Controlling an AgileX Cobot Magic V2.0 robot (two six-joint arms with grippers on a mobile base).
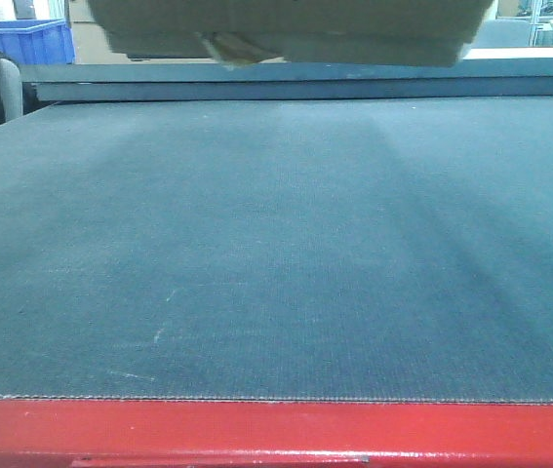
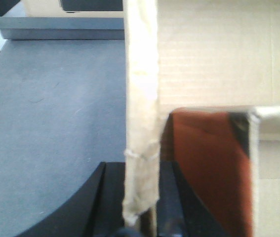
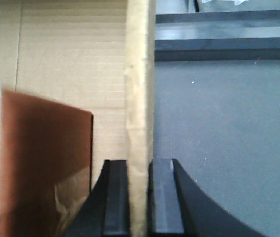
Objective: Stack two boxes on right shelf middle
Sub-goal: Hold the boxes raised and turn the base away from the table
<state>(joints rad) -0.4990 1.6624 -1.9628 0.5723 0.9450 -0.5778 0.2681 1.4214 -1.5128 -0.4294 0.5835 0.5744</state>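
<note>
Cardboard wall edges sit clamped in the left gripper [image 2: 140, 170] and right gripper [image 3: 139, 165]. The box [image 1: 286, 29] hangs between them above the grey deck [image 1: 276, 244], toward its far end. It is likely light but bendy, so hold near the corners, where the walls are stiffest.

A box [image 1: 286, 29] hangs at the top centre of the front view, above the far part of a wide deck [image 1: 276, 253]. The deck's front beam [image 1: 276, 429] lies nearest, and a bin [image 1: 18, 39] sits far behind on the left. The left gripper [image 2: 140, 170] pinches one box wall, with the deck to its left. The right gripper [image 3: 139, 165] pinches another, with the deck to its right.
</note>
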